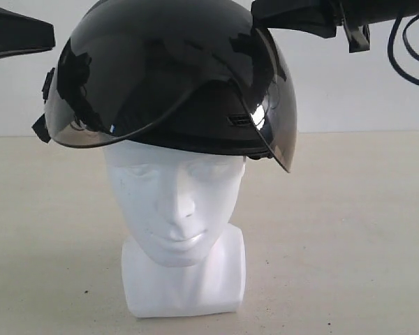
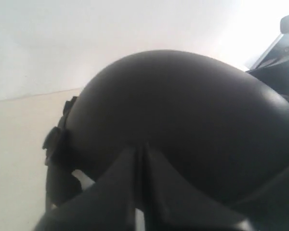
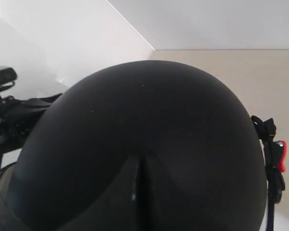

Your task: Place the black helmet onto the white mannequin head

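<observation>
1. The black helmet [image 1: 174, 63] is sitting on the white mannequin head [image 1: 178, 202], covering the crown down to the brow.
2. The left gripper [image 2: 140, 150] and right gripper [image 3: 140, 161] are flanking the shell, jaws together, probably nudging it level (not gripping).
3. Its matte dome and smoky visor [image 1: 276, 118] are tilting slightly.
</observation>
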You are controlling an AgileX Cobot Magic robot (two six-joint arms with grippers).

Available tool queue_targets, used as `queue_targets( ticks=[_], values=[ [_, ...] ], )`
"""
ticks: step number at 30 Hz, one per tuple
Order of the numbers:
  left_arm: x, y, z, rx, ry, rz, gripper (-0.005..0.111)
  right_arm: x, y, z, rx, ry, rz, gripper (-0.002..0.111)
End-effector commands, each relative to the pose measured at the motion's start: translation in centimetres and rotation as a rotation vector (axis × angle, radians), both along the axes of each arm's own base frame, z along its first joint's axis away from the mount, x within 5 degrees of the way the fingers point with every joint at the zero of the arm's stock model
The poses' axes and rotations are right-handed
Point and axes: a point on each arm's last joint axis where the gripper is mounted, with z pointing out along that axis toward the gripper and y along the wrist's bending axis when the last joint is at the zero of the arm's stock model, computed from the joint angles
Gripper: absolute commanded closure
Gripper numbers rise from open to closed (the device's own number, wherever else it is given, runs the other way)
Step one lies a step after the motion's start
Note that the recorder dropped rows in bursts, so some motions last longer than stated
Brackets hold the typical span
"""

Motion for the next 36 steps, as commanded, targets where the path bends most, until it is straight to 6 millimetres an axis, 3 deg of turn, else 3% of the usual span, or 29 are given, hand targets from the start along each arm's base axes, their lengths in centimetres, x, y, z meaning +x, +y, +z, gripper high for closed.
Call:
queue_targets(
  ticks=[1, 5, 10, 15, 20, 26, 36],
  values=[
    [-0.5, 0.3, 1.6, 0.023, -0.075, 0.036, 0.102, -0.5, 0.0, 0.8, -0.103, -0.012, 0.037, 0.108],
    [-0.7, 0.2, 3.8, -0.003, -0.107, 0.023, 0.102, -0.9, 0.1, 1.8, -0.098, -0.022, 0.059, 0.108],
    [-1.4, -0.3, 7.2, -0.037, -0.155, -0.033, 0.102, -2.1, -0.4, 3.9, -0.065, -0.085, -0.037, 0.108],
    [-2.0, -1.9, 9.6, -0.052, -0.199, -0.118, 0.102, -3.8, -0.9, 5.2, -0.079, -0.105, -0.059, 0.108],
    [-1.7, -4.6, 8.6, -0.064, -0.155, -0.242, 0.102, -3.9, -0.7, 5.2, -0.073, -0.092, -0.053, 0.108],
    [-0.2, -7.4, 6.5, -0.073, -0.068, -0.346, 0.102, -4.8, 1.9, 5.0, -0.114, -0.117, -0.012, 0.108],
    [0.5, -8.4, 4.4, -0.076, 0.022, -0.446, 0.102, -5.5, 2.7, 4.1, -0.194, -0.061, 0.028, 0.108]
  ],
)
